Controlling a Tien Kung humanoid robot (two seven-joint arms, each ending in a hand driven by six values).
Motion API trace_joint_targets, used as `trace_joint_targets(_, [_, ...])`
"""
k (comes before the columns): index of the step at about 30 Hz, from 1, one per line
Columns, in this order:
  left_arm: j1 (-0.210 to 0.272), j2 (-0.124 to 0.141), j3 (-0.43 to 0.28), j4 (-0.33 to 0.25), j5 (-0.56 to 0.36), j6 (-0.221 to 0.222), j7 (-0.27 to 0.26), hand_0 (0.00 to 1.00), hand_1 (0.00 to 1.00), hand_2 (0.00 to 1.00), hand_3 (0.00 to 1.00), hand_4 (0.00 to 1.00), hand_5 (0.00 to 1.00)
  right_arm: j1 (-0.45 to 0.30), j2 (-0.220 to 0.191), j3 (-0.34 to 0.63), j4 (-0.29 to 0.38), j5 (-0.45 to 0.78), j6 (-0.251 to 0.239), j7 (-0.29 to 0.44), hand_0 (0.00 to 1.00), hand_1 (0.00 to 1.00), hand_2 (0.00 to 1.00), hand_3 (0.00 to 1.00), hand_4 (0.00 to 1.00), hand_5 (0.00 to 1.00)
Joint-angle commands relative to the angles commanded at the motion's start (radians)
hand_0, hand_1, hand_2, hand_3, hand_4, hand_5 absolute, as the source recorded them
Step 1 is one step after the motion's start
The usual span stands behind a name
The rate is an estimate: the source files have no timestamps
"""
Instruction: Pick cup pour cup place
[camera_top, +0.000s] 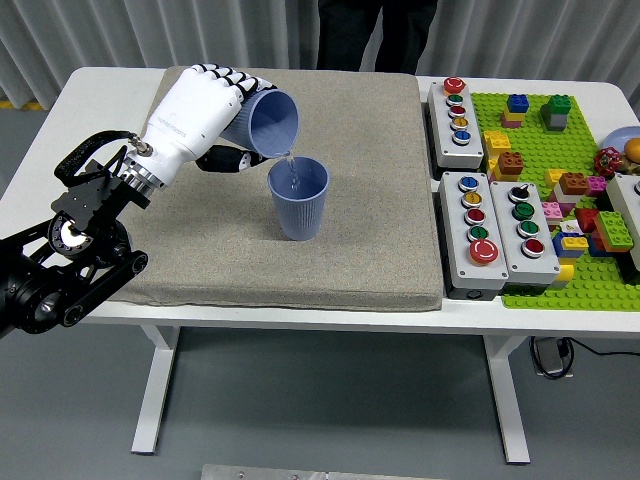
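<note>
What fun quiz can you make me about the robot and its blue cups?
1. True or false: the left hand holds the tilted cup on its side.
2. Where does the water go? A) onto the mat B) into the standing cup C) onto the button boxes
3. Fill in: the standing cup stands ____ on the mat.

Key: 1 true; 2 B; 3 upright
</note>
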Motion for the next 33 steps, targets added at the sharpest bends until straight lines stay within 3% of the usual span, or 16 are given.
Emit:
trace_joint_targets(17, [-0.044, 0.028, 0.081, -0.006, 0.033, 0.025, 0.032, 0.394, 0.477, 0.524, 0.528, 0.74, 0.134, 0.004, -0.001, -0.005, -0.001, 0.008, -0.002, 0.003, 0.667, 0.61, 0.555, 0.538, 0.002, 0.14])
trace_joint_targets(33, [-0.055, 0.032, 0.105, 0.003, 0.037, 0.032, 0.047, 0.395, 0.476, 0.522, 0.528, 0.733, 0.137, 0.007, -0.002, -0.006, -0.002, 0.011, -0.003, 0.004, 0.668, 0.61, 0.555, 0.538, 0.002, 0.136])
